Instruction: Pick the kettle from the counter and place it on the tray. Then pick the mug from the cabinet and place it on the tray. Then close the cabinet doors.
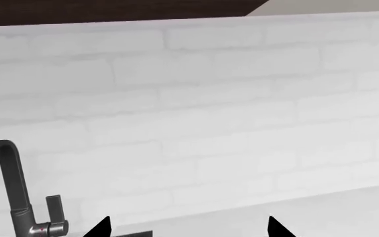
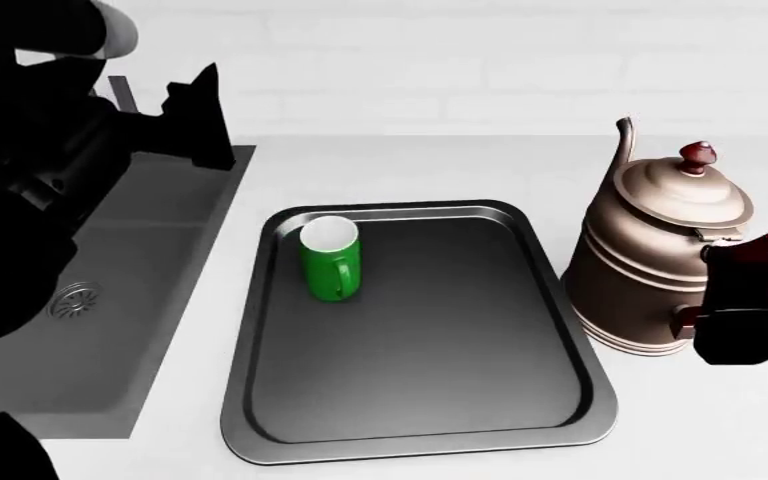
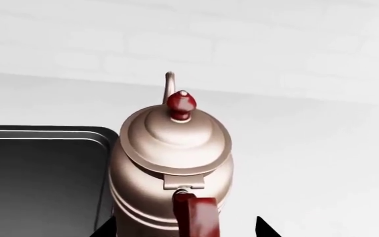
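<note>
The copper kettle stands on the white counter just right of the dark tray. My right gripper is open in front of the kettle, its fingertips on either side of the dark red handle without touching it. In the head view only the right gripper's black body shows by the handle. The green mug sits in the tray's far left part. My left gripper is raised over the sink, open and empty, and its fingertips face the backsplash. The cabinet's dark underside shows along the top of the left wrist view.
A dark inset sink lies left of the tray, with a dark faucet at its back. A white brick backsplash runs behind the counter. My left arm covers the sink's near left corner.
</note>
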Controlling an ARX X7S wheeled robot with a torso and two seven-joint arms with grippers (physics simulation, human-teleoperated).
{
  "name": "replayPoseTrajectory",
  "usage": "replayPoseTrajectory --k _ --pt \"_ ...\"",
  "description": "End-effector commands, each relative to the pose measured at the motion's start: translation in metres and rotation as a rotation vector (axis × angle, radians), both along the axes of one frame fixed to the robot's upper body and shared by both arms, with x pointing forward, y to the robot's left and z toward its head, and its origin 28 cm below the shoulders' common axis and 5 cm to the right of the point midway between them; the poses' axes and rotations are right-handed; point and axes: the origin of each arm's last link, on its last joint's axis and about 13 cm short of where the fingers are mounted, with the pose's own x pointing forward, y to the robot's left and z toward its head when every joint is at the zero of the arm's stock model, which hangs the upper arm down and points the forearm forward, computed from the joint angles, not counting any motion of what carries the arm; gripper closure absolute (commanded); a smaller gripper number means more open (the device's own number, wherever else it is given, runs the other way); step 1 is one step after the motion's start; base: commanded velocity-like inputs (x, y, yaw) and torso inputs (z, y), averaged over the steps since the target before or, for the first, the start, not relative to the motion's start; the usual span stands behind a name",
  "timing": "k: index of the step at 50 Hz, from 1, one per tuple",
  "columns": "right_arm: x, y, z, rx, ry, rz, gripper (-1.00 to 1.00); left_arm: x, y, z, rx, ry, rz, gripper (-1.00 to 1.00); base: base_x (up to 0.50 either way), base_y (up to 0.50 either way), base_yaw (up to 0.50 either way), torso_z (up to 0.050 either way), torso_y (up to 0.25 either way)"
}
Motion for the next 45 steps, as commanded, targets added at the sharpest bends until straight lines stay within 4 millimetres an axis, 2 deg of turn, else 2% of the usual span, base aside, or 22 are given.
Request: replayPoseTrajectory --k 1,25,26,45 --pt "0.006 -0.004 -0.005 0.005 0.012 -0.003 -1.00 0.001 0.002 -0.003 -0.004 0.006 0.004 -1.00 0.00 0.00 0.00 0.000 0.000" --pt "0.019 -0.005 -0.008 0.014 0.021 -0.004 -1.00 0.003 0.004 -0.010 -0.012 0.018 0.012 -1.00 0.00 0.00 0.00 0.000 0.000" --pt "0.019 -0.005 -0.008 0.016 0.014 -0.008 1.00 0.004 0.005 -0.011 -0.013 0.018 0.013 -1.00 0.00 0.00 0.00 0.000 0.000" --pt "0.014 -0.003 0.000 -0.007 -0.022 -0.012 1.00 0.003 0.006 -0.010 -0.019 0.019 0.016 -1.00 0.00 0.00 0.00 0.000 0.000"
